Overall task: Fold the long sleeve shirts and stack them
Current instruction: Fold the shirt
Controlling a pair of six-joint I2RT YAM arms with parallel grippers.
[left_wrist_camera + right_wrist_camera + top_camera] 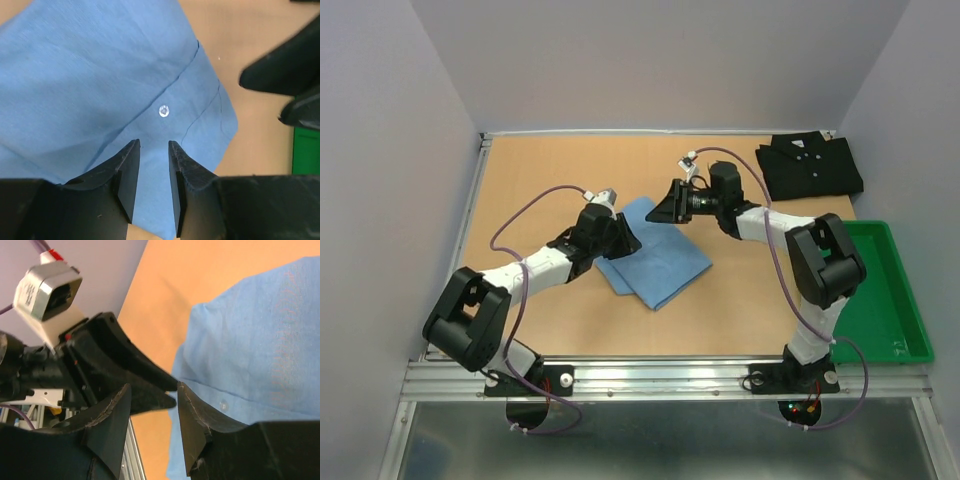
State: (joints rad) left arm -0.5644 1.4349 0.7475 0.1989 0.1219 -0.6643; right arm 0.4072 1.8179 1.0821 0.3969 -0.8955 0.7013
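Note:
The light blue long sleeve shirt (662, 262) lies folded at the table's middle, one white button (164, 111) showing on its placket. The black long sleeve shirt (810, 166) lies folded at the back right corner. My left gripper (628, 240) hovers over the blue shirt's left part (100, 75), jaws open with only cloth seen below the gap (154, 146). My right gripper (660, 212) hangs well above the blue shirt's far edge (250, 350), open (152, 389) and holding nothing. The two grippers face each other closely; the left gripper's fingers (135, 367) show beyond the right one's gap.
A green plastic tray (880, 290) stands along the right edge of the table. Grey walls enclose the left, back and right sides. A metal rail (660, 378) runs along the near edge by the arm bases.

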